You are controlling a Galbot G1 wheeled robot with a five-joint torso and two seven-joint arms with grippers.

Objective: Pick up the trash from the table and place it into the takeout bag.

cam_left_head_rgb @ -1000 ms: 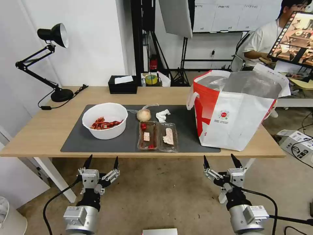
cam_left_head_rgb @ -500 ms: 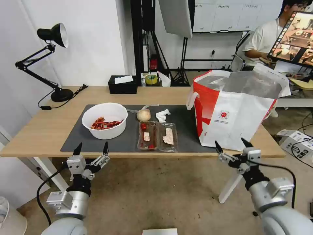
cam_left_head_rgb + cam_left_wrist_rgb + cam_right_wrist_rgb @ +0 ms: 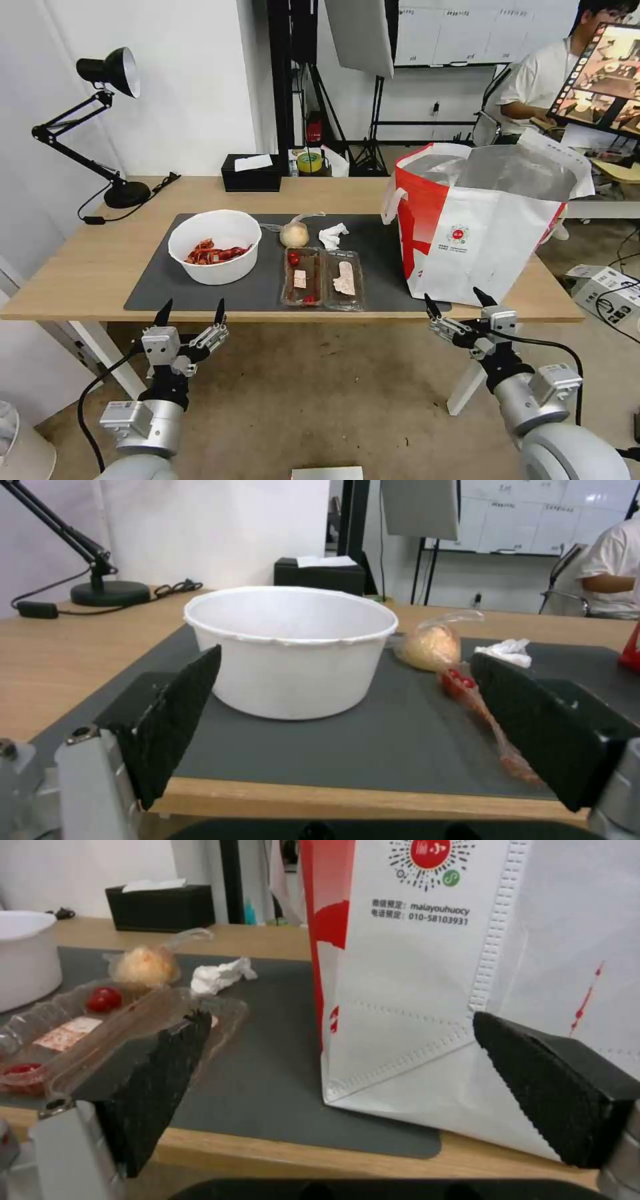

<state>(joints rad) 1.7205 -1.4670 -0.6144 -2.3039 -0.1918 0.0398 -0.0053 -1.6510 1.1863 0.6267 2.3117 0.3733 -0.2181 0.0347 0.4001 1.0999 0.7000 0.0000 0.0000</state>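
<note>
On the table [image 3: 87, 267] lies a dark grey mat [image 3: 153, 287] holding the trash: a white bowl [image 3: 215, 247] with red scraps, a clear hinged tray [image 3: 323, 279], a crumpled tissue [image 3: 332, 235] and a beige wrapped ball [image 3: 294, 235]. The takeout bag [image 3: 480, 220] stands open at the right end. My left gripper [image 3: 192, 308] is open just before the front edge, facing the bowl [image 3: 291, 647]. My right gripper [image 3: 452, 298] is open just before the edge, facing the bag [image 3: 427, 965] and tray [image 3: 100, 1035]. Both hold nothing.
A black desk lamp [image 3: 107, 67] stands at the far left with its cord on the tabletop. A black tissue box [image 3: 251, 175] sits at the back edge. White table legs [image 3: 110, 363] stand near both arms. A carton [image 3: 603, 290] lies on the floor at right.
Over the second both grippers rose slightly near the table's front edge. Since half a second ago the right gripper shifted left and the left one dipped slightly.
</note>
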